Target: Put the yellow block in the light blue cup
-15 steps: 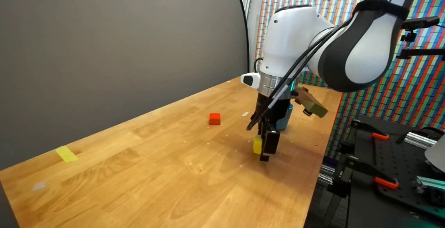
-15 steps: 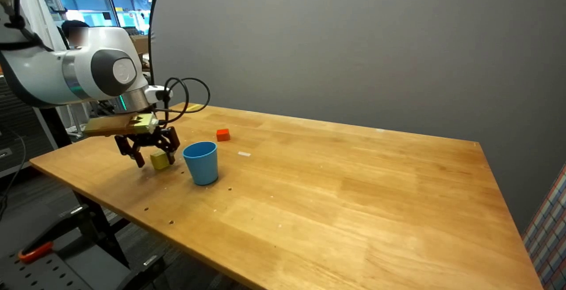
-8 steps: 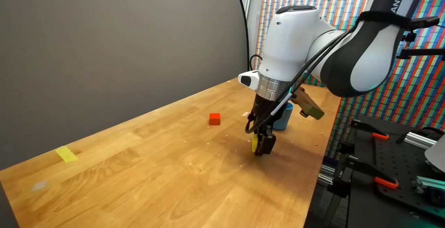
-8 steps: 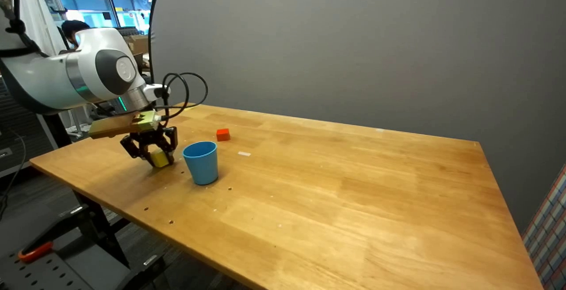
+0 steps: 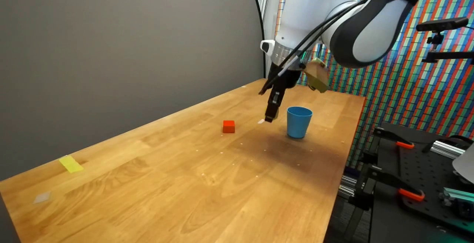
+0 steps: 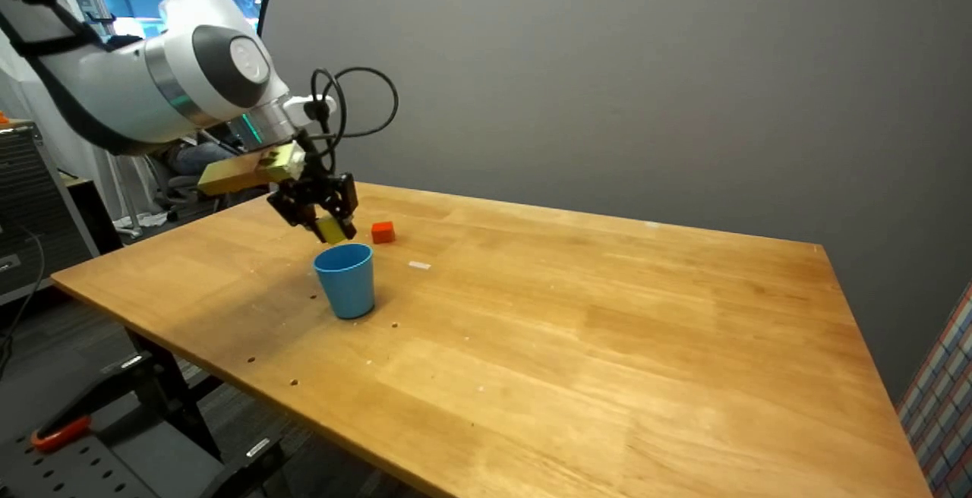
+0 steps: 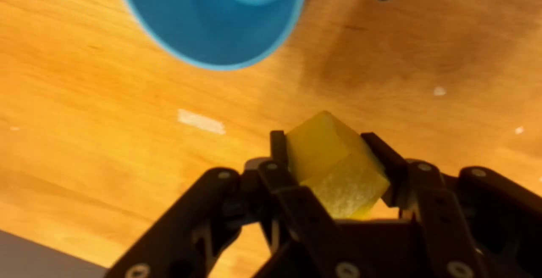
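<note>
The yellow block [image 7: 338,163] is pinched between the two fingers of my gripper [image 7: 327,142], turned so that one corner points forward. Both are up in the air, off the table. In an exterior view the gripper [image 6: 336,233] hangs tilted with the block [image 6: 331,229] above and behind the cup's rim. The light blue cup [image 5: 299,122] stands upright on the table; in the other exterior view my gripper [image 5: 270,119] is beside it and hides most of the block. From the wrist, the cup [image 7: 220,36] lies ahead of the block, apart from it, its inside visible with no block in it.
A red block [image 5: 228,126] sits on the wooden table [image 5: 177,183] not far from the cup. A whitish strip [image 7: 201,122] lies flat near it. A flat yellow piece [image 5: 71,164] is at the far left. A grey screen [image 6: 607,88] runs behind the table.
My gripper has closed on the yellow block and lifted it off the table, carrying it up and toward the cup. The arm has risen and tilted. Cup and red block have stayed put.
</note>
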{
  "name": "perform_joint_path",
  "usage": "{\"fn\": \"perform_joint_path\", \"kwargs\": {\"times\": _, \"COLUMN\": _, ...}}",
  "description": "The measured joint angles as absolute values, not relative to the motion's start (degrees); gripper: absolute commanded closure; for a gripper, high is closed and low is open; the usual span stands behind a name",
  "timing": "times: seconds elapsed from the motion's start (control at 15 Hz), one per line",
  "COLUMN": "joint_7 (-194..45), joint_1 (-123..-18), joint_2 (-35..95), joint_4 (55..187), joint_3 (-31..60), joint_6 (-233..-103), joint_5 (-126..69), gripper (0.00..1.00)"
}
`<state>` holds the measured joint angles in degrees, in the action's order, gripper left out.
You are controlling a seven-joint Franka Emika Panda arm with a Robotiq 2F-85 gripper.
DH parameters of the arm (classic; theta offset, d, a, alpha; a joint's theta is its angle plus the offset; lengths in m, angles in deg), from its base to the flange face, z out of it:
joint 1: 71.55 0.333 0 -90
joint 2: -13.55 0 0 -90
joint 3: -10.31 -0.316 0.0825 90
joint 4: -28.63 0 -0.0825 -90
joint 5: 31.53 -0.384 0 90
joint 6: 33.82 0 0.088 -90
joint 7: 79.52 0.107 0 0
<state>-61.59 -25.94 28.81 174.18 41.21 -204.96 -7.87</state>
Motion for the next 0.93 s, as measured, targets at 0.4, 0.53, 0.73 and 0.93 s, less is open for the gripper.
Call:
{"fn": "perform_joint_path", "kwargs": {"times": 0.4, "joint_7": -45.7, "joint_1": -18.7, "joint_2": 22.3, "joint_4": 174.9, "joint_3": 58.7, "joint_6": -196.0, "joint_5": 4.2, "gripper": 0.76}}
{"fn": "perform_joint_path", "kwargs": {"times": 0.53, "joint_7": -43.3, "joint_1": -18.3, "joint_2": 21.1, "joint_4": 176.0, "joint_3": 58.8, "joint_6": -191.7, "joint_5": 3.9, "gripper": 0.76}}
{"fn": "perform_joint_path", "kwargs": {"times": 0.73, "joint_7": -40.7, "joint_1": -17.3, "joint_2": 18.9, "joint_4": 177.5, "joint_3": 58.5, "joint_6": -186.7, "joint_5": 3.0, "gripper": 0.76}}
{"fn": "perform_joint_path", "kwargs": {"times": 0.93, "joint_7": -39.0, "joint_1": -16.3, "joint_2": 16.3, "joint_4": 178.3, "joint_3": 58.2, "joint_6": -183.7, "joint_5": 2.6, "gripper": 0.76}}
